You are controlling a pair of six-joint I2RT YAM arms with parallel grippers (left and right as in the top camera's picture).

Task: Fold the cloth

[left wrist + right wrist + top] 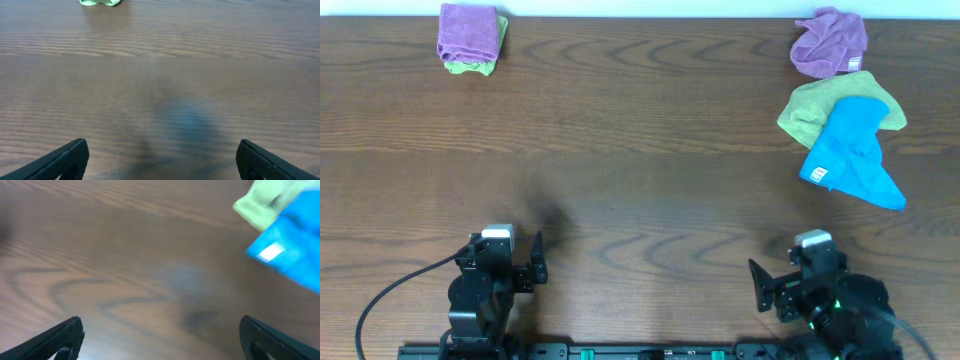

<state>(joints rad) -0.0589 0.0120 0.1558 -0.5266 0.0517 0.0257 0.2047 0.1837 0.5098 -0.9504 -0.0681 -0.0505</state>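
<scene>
Three crumpled cloths lie at the right back of the table: a blue cloth (pixel 852 153) with a white tag, partly on a green cloth (pixel 825 105), and a purple cloth (pixel 830 42) behind them. The blue cloth (pixel 295 245) and green cloth (pixel 262 205) also show at the upper right of the right wrist view. My left gripper (pixel 525 262) is open and empty near the front edge; its fingers frame bare wood in the left wrist view (pixel 162 160). My right gripper (pixel 770 285) is open and empty at the front right, well short of the cloths (pixel 160 340).
A folded stack, a purple cloth (pixel 467 32) over a green one (pixel 470 66), sits at the back left; its green edge (pixel 100 2) shows at the top of the left wrist view. The wooden table (pixel 640 170) spans the view.
</scene>
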